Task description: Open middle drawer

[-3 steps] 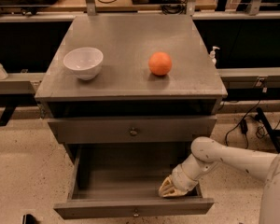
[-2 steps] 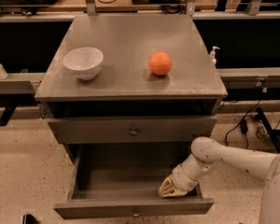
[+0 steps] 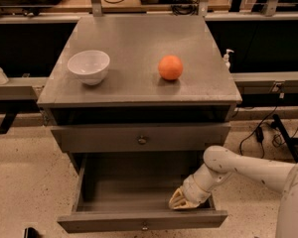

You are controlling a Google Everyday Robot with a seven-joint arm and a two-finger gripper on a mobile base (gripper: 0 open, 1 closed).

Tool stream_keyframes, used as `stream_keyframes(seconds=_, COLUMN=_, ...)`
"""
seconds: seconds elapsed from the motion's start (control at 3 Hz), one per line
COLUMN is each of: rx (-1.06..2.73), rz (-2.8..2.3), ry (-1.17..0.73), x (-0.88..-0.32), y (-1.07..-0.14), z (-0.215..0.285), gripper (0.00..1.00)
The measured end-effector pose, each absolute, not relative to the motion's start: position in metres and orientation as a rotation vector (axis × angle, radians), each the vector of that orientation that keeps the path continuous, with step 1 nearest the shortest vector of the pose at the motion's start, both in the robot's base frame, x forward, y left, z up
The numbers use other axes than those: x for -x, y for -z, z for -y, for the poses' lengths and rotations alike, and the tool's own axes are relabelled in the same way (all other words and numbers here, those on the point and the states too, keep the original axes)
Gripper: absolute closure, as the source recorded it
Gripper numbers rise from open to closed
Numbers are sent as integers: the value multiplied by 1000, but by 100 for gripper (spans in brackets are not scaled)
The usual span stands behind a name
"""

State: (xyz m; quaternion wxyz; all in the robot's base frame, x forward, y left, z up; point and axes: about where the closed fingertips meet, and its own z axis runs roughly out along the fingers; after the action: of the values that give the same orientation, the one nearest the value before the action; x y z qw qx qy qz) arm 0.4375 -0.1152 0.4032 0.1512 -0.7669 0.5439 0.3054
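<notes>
The middle drawer [image 3: 142, 226] is pulled out towards me, under the closed taller-fronted drawer [image 3: 142, 140]. It has a low grey front panel with a small round knob, and its plain grey box [image 3: 134, 187] shows nothing but my gripper inside. My gripper [image 3: 181, 201] reaches in from the right and sits low in the drawer's front right corner, just behind the front panel. It holds nothing that I can see.
On the grey cabinet top [image 3: 139, 38] stand a white bowl [image 3: 89, 66] at the left and an orange [image 3: 170, 67] at the middle right. My white arm [image 3: 248, 170] crosses the floor to the right of the cabinet. Cables [image 3: 260, 133] lie there too.
</notes>
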Motion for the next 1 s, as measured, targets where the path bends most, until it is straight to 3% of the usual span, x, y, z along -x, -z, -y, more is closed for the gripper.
stream_keyframes(seconds=0.33, rx=2202, rz=-1561, ry=-877, x=-438, y=-403, z=115, gripper=37)
stream_keyframes(seconds=0.67, rx=2202, rz=-1561, ry=-877, x=-438, y=-403, z=115, gripper=38)
stream_keyframes(seconds=1.0, rx=2202, rz=-1561, ry=-877, x=-438, y=-403, z=115, gripper=62)
